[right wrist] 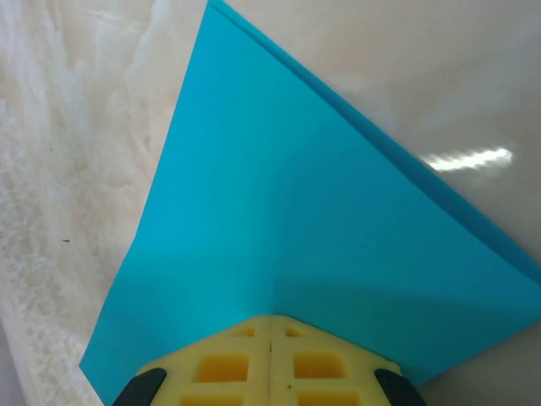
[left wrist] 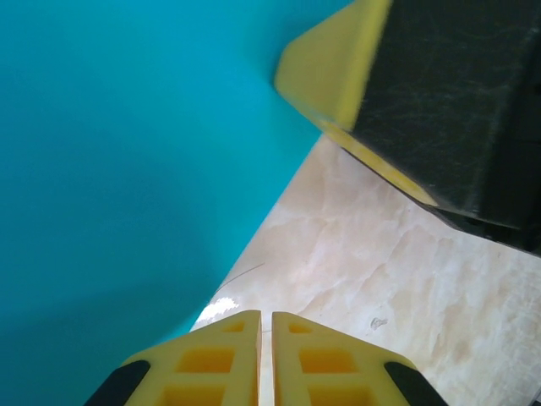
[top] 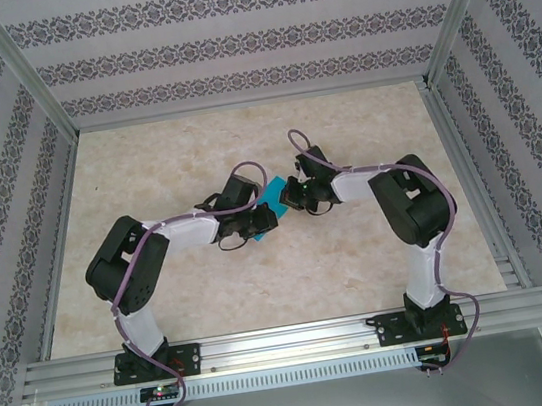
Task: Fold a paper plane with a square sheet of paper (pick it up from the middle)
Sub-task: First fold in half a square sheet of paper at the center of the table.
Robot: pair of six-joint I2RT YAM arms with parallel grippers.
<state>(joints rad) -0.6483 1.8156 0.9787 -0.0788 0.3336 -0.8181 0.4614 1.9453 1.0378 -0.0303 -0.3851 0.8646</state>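
Right hand (right wrist: 270, 323): fingers closed tight, tips pinching the near edge of the blue paper (right wrist: 279, 194). Left hand (left wrist: 266, 320): fingers a thin slit apart, nothing between them, just beside the paper's edge. Paper: folded to a point, mid-bench (top: 363, 281), between both hands.

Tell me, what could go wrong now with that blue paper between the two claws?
The right gripper seems to pinch the folded paper at a single spot, so it may droop or the fold spring open.
The left gripper, jaws barely apart and empty, sits at the paper's edge near the right finger; it might crumple the sheet or collide.
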